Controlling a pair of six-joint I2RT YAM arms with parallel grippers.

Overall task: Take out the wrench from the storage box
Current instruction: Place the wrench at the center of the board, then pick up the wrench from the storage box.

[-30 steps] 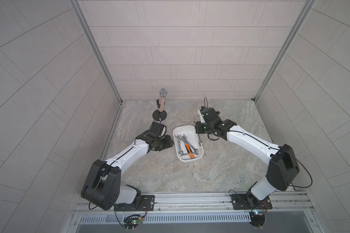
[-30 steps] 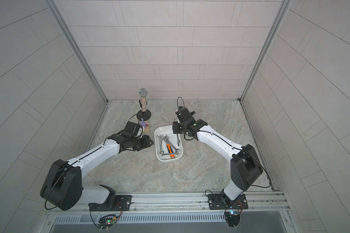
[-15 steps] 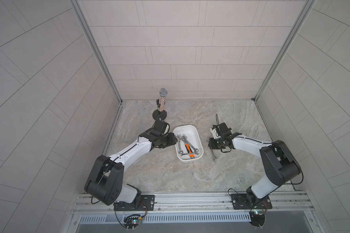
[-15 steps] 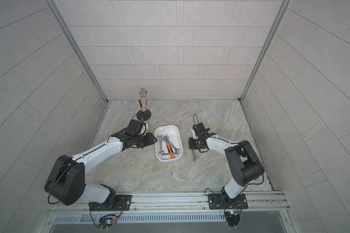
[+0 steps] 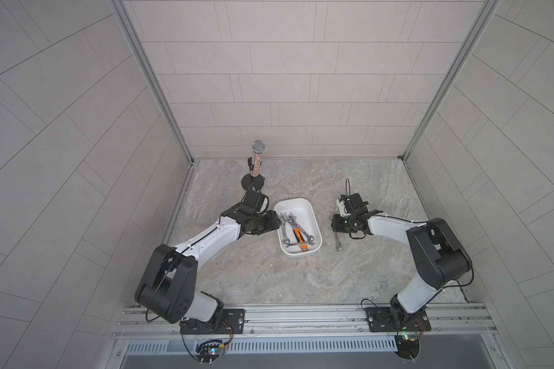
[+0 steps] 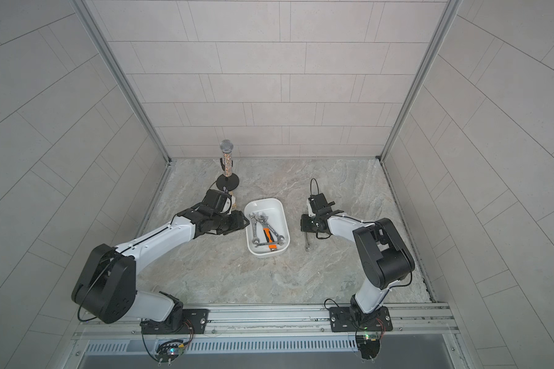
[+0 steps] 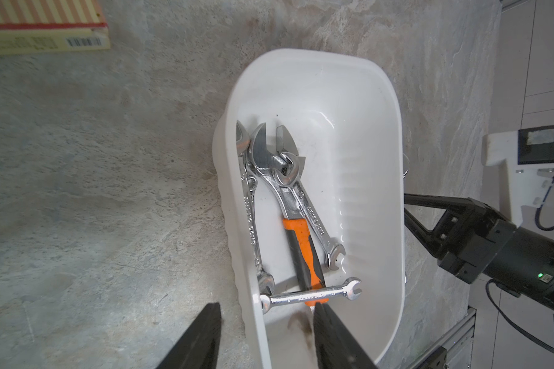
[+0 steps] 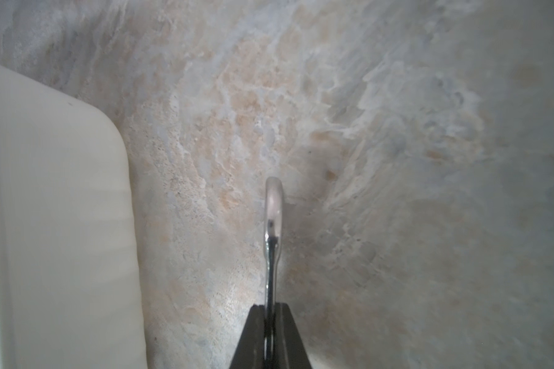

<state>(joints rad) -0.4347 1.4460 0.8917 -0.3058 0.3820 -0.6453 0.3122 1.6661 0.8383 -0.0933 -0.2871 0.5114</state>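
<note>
Right wrist view: the wrench (image 8: 273,217) sits edge-on in the right gripper (image 8: 271,311), with the jaws clamped on its shank and its ring end pointing ahead.
Wrench place: outside the box (image 8: 61,191), just beside its outer wall and low over the table (image 8: 397,143). I cannot tell whether the end touches the table.
Box contents: several more wrenches, one with an orange handle (image 7: 301,230), piled along one side.
Left gripper (image 7: 266,306): jaws apart, astride the box's near wall with one finger inside and one outside, gripping nothing.
Step in hand: by my judgement, laying the wrench on the table beside the box.
Doing it well: bring the wrench right down before letting go, because held on edge it will likely tip flat. Open the jaws wide, then lift straight up, away from the box wall.
Risk: a release from higher up could knock the wrench against the box.
</note>
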